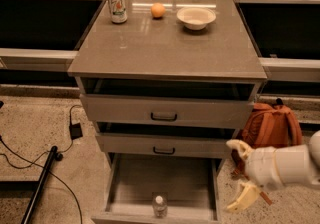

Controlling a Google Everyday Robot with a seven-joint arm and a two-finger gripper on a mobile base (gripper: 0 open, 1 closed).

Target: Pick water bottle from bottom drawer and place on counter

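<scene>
Speckled floor (40,128): gripper (236,175) before orange backpack (272,125)

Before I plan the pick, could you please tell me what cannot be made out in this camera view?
Water bottle: too small to tell label or fill level.
Bottom drawer: front face cut off by the lower frame edge.
Top drawer and middle drawer: insides dark, shadowed under the counter.
End effector, open, right of the bottom drawer: arm cut off by the right edge.

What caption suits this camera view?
Open tool hovers right of the pulled-out bottom drawer; water bottle stands at its front.
</scene>
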